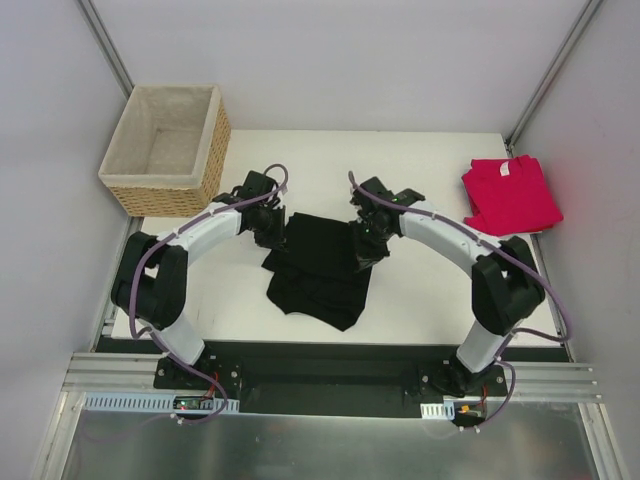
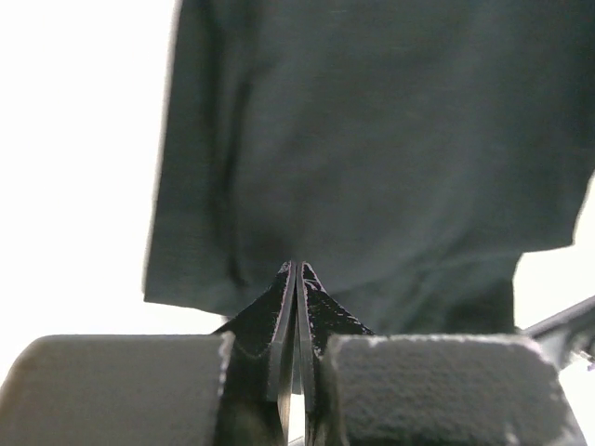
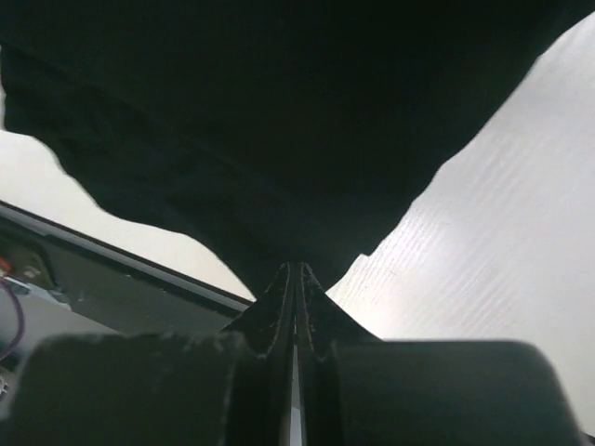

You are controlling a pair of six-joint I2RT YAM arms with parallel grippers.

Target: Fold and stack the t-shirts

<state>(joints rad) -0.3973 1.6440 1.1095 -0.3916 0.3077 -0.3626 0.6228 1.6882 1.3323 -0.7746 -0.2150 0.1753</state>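
The black t-shirt (image 1: 322, 272) lies partly folded in the middle of the white table, and its daisy print is hidden. My left gripper (image 1: 272, 228) is shut and empty above the shirt's far left edge; in the left wrist view the closed fingertips (image 2: 297, 271) hover over the dark cloth (image 2: 372, 139). My right gripper (image 1: 366, 240) is shut and empty above its far right edge; in the right wrist view the closed tips (image 3: 296, 269) hover over the black cloth (image 3: 279, 121). The pinkish-red t-shirt (image 1: 510, 193) lies folded at the table's far right.
A wicker basket (image 1: 214, 165) with pale lining stands at the far left corner. The white table (image 1: 430, 290) ends at a black base rail near the arm mounts. Grey walls close in on both sides.
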